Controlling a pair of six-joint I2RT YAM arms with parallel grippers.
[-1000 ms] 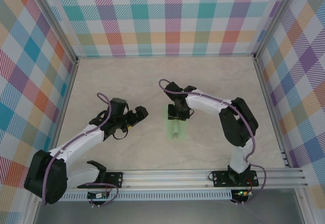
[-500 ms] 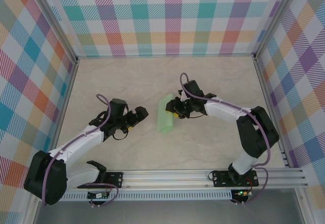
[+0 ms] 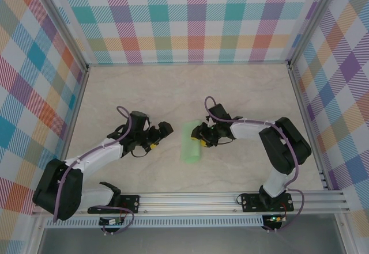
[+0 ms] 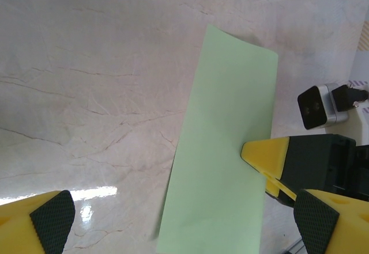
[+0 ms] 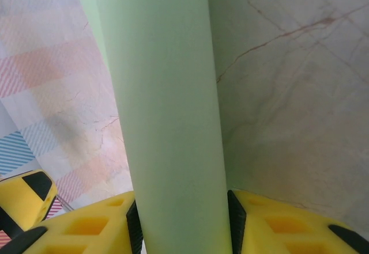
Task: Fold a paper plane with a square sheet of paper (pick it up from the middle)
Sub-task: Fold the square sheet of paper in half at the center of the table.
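We are pinching the thin, pale mint-green folded sheet of paper (image 3: pixel 189 146) in our right gripper (image 3: pixel 202 140), while our left gripper (image 3: pixel 161 134) is hovering wide open nearby.

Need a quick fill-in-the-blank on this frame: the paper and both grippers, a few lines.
1. The sheet of paper is pale ___.
2. The right gripper has the paper ___ its fingers.
3. The left gripper touches nothing, and its jaws are ___.
4. In the top view, the left gripper is to the ___ of the paper.
Missing words: green; between; open; left.
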